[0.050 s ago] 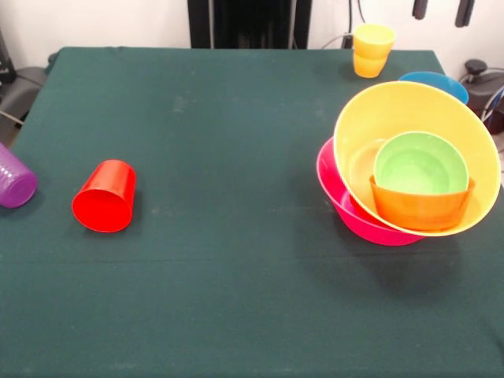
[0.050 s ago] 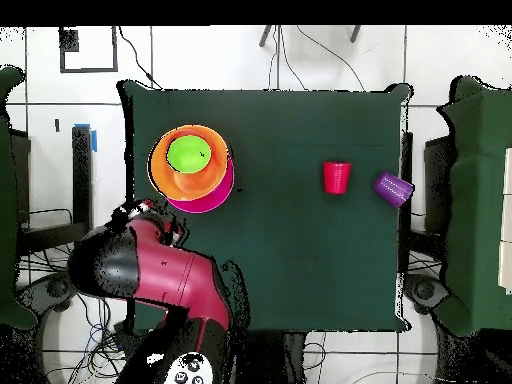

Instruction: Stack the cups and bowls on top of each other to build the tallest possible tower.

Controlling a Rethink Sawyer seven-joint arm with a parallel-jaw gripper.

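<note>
Showing only two dark tips at the front view's top right edge, the hand point(image 1: 442, 8) hangs well above the tabletop point(image 1: 236, 276); it is spread open.

Tower point(image 1: 409, 169), right side: yellow-orange bowl point(image 1: 354, 130) tilted inside pink bowl point(image 1: 346, 209), holding small orange bowl point(image 1: 421, 209) with green bowl point(image 1: 420, 164) nested in it.

Blue bowl point(image 1: 437, 81): just behind the tower.

Yellow cup point(image 1: 372, 43) in an orange cup point(image 1: 368, 67): upright, far edge.

Red cup point(image 1: 104, 197): on its side, left.

Purple cup point(image 1: 14, 179): on its side, left edge.
</note>
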